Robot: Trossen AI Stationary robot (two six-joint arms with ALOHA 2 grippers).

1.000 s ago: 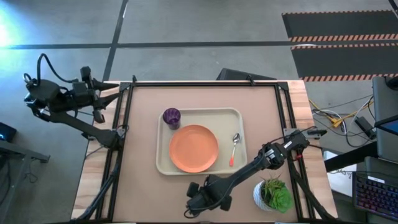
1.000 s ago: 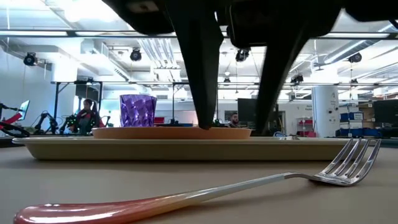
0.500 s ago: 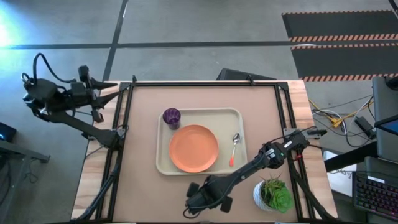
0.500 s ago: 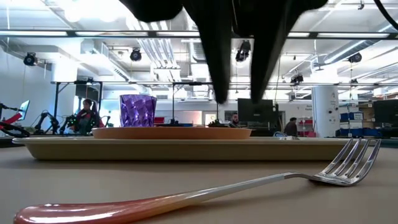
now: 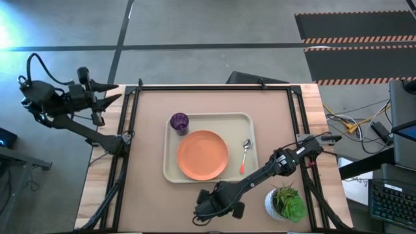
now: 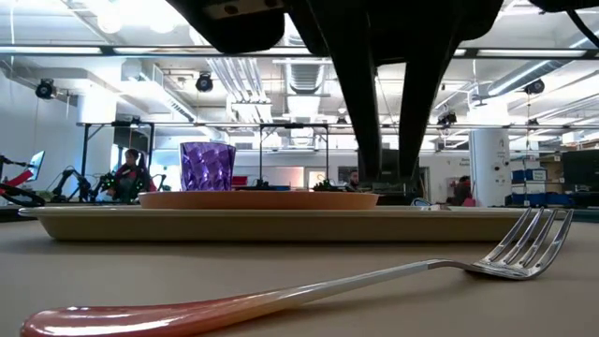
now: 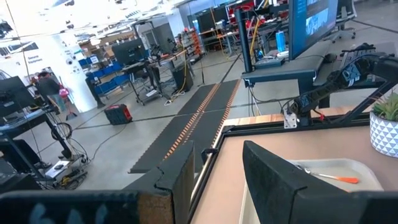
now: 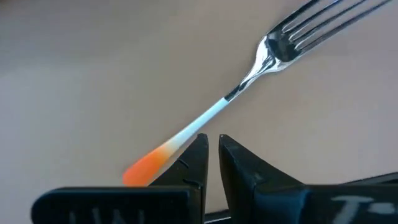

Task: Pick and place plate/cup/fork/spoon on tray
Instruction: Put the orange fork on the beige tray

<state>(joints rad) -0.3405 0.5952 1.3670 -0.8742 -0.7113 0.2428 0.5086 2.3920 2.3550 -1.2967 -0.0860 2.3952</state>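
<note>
Fork placement is what your next move turns on, so take the views in turn. From above, you see the right gripper (image 5: 207,209) down at the near edge of the desk (image 5: 149,130), just short of the tray (image 5: 170,170), which already carries the plate (image 5: 203,155), cup (image 5: 179,121) and spoon (image 5: 245,155); the fork itself is hidden under that arm. The left gripper (image 5: 107,97) waits off the far left corner, fingers parted on nothing, so the right arm is plainly nearer. At desk level, the fork (image 6: 309,288) lies flat on the bare desk in front of the tray, handle left, tines right, with the right gripper's fingers hanging above, narrowly apart. Through the right wrist, the fork (image 8: 249,87) runs diagonally, its orange handle end passing just beside the nearly closed fingers (image 8: 196,163), not between them, so you hold nothing yet.
</note>
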